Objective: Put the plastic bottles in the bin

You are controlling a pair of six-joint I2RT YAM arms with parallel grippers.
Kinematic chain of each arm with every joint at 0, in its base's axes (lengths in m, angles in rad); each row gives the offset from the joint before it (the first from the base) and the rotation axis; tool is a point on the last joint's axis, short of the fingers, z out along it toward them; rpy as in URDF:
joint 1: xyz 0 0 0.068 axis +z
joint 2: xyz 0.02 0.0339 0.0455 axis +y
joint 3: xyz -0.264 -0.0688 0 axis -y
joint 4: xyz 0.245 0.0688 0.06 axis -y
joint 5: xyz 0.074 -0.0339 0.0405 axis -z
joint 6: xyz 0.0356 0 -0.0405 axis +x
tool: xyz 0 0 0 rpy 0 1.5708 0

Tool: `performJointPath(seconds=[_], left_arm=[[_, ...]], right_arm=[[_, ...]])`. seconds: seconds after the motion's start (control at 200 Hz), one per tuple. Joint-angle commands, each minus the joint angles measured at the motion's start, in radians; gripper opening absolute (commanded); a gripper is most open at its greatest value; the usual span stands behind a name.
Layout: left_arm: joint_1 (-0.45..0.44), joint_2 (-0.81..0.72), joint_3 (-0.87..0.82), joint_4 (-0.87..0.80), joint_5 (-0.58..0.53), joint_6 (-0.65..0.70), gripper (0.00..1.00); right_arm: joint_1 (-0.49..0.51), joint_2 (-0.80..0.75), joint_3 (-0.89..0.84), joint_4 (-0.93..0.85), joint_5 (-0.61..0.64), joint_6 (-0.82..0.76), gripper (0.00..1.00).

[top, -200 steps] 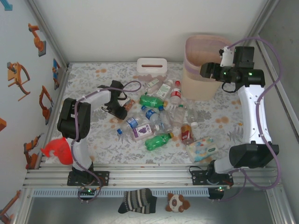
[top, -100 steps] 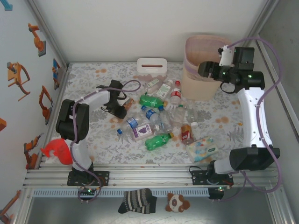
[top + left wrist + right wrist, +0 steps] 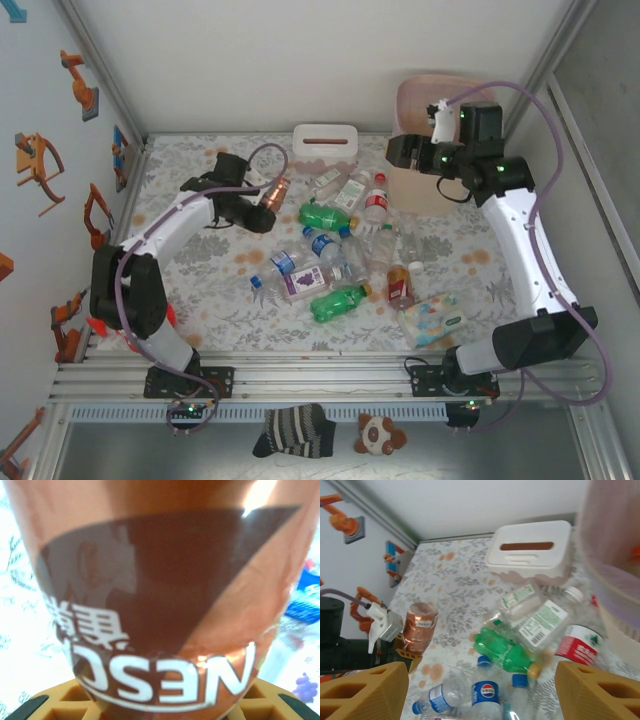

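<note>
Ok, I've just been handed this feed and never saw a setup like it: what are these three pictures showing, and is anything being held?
Two robot arms are bolted at the near edge of a table. The wide picture looks down from above and behind them, left arm on the left. The other two come from a camera on each wrist, looking past that arm's own fingers. On the table lie a heap of plastic bottles, a white tissue box and a pack of wipes; the pink bin stands far right. The left hand is shut on a brown bottle, apparently lifted off the table; the brown blur with white lettering in the left wrist picture is that bottle. The right hand is open and empty, next to the bin.
</note>
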Motion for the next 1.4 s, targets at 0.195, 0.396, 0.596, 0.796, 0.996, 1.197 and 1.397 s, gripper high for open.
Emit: performJointPath(seconds=[0.195,0.396,0.596,0.796,0.996,1.197,1.397], left_arm=[[-0.031,-0.131,-0.008,0.179,0.285,-0.102,0.34],[-0.062,-0.166,-0.011,0.3,0.435,-0.164,0.35],[-0.097,-0.175,0.005,0.383,0.572,-0.214,0.35],[-0.126,-0.199,0.006,0.487,0.701,-0.278,0.35],[-0.149,-0.221,0.001,0.614,0.828,-0.354,0.36],[-0.157,-0.235,-0.001,0.635,0.843,-0.365,0.37],[-0.158,-0.234,0.001,0.631,0.838,-0.36,0.39]], right_arm=[[0.153,0.063,0.011,0.127,-0.029,0.048,0.76],[0.223,0.098,0.034,0.182,-0.058,0.047,0.75],[0.274,0.112,0.026,0.279,-0.149,0.033,0.75],[0.302,0.117,0.023,0.338,-0.223,0.006,0.75],[0.325,0.114,0.024,0.362,-0.285,-0.023,0.75],[0.341,0.095,0.006,0.412,-0.337,-0.027,0.67],[0.345,0.077,-0.01,0.442,-0.342,-0.023,0.54]])
